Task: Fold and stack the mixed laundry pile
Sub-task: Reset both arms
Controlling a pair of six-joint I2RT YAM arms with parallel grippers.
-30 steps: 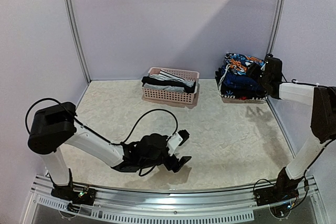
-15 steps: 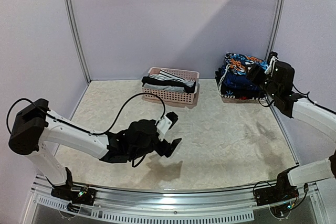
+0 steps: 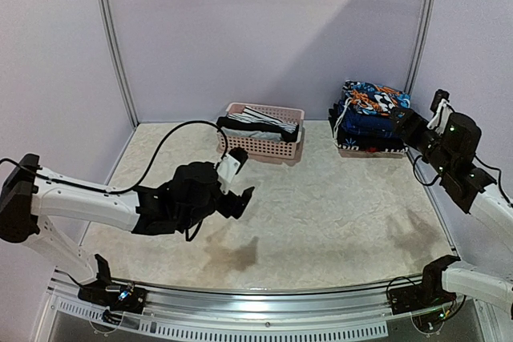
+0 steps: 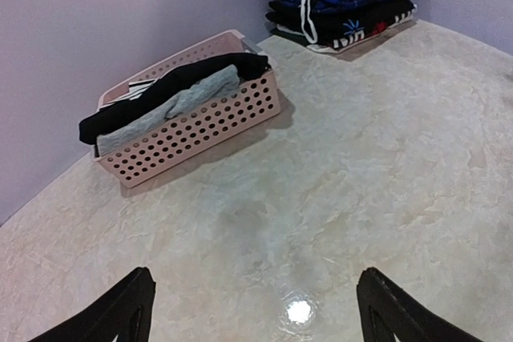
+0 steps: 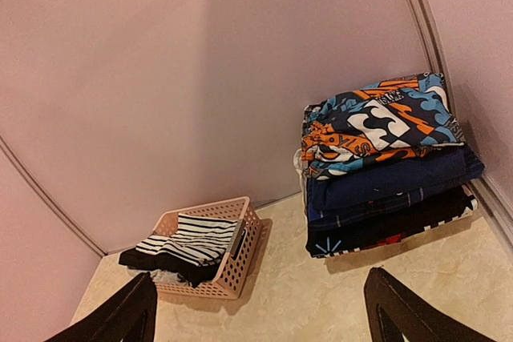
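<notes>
1. The left pincer (image 4: 256, 319) hangs wide and empty over the tabletop (image 4: 337, 198). The pink basket (image 4: 200, 130) sits ahead of it, with a black garment (image 4: 192, 76) draped across the top.
2. The right pincer (image 5: 260, 322) gapes wide too, holding nothing. The folded stack (image 5: 389, 182) lies just ahead, to its right.
3. Risk: a grab at the draped garment could catch the basket's rim and drag or tip it.
4. Risk: the right arm swinging close could nudge the stack over.

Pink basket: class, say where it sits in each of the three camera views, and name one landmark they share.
Top external: pink basket, upper centre, by the back wall.
Left wrist: upper left.
Right wrist: lower left.
Shared landmark: the folded stack, to the basket's right in all three.
</notes>
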